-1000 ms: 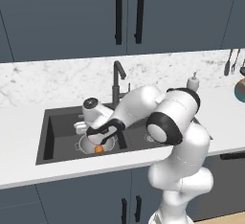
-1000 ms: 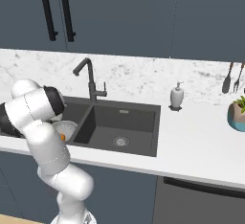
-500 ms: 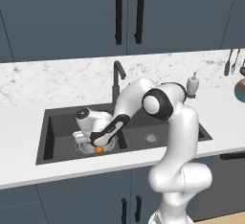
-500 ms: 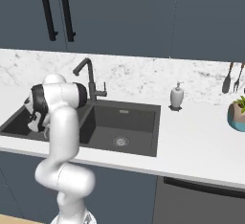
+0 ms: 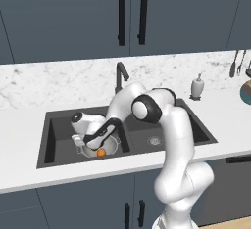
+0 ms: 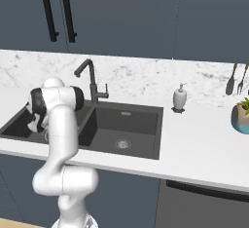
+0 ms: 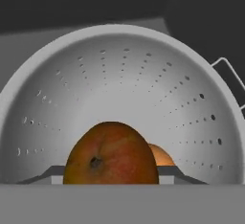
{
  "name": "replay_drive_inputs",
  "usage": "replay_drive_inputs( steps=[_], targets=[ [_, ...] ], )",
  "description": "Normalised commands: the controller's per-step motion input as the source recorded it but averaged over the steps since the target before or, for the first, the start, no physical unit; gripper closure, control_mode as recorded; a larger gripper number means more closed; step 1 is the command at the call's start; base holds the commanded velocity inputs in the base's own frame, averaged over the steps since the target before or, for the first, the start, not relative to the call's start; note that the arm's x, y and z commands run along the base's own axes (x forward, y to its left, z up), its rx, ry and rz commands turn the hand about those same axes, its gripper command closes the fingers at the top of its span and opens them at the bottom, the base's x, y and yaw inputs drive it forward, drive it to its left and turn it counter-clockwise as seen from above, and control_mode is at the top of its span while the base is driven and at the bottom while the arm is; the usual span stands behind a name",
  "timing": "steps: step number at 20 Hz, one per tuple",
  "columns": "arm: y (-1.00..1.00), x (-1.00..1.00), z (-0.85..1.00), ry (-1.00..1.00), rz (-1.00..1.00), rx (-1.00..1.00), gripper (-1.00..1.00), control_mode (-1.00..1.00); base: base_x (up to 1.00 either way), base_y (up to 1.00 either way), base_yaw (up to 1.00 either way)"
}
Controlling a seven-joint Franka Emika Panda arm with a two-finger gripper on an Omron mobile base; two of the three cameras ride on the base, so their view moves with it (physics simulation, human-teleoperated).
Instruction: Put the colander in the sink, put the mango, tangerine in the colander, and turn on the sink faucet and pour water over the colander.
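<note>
With the mango (image 7: 111, 153) held in the tool (image 7: 111, 179) just above the tangerine (image 7: 161, 156) inside the colander (image 7: 119, 94), release is best made low and gently, clear of the rim.

Simulated kitchen, evenly lit. Dark slate-blue upper cabinets (image 5: 122, 12) with long black vertical handles (image 5: 121, 13) across top. White marble backsplash (image 5: 54, 83) with grey veining beneath. White counter (image 6: 204, 149) runs full width. White soap dispenser (image 6: 180, 98) near back wall. Hanging utensils (image 6: 234, 78) at far right (shapes too small to tell). Teal plant pot (image 6: 240, 117) at right edge. Matching dark lower cabinets (image 5: 88, 206). Tan floor (image 5: 230, 223) in corner.
</note>
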Motion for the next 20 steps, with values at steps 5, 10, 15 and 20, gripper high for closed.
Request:
replay_drive_inputs(
  steps=[5,10,15,20],
  targets=[
    [0.0,0.29,-0.1,0.05,-0.14,-0.02,-1.0,-1.0,0.0,0.0,0.0],
    [0.0,0.01,0.0,0.01,-0.1,0.0,-1.0,-1.0,0.0,0.0,0.0],
    [-0.17,-0.05,0.31,0.0,-0.04,0.0,-1.0,-1.0,0.0,0.0,0.0],
    [-0.53,-0.61,0.89,-0.06,0.0,0.08,-1.0,-1.0,0.0,0.0,0.0]
  ],
)
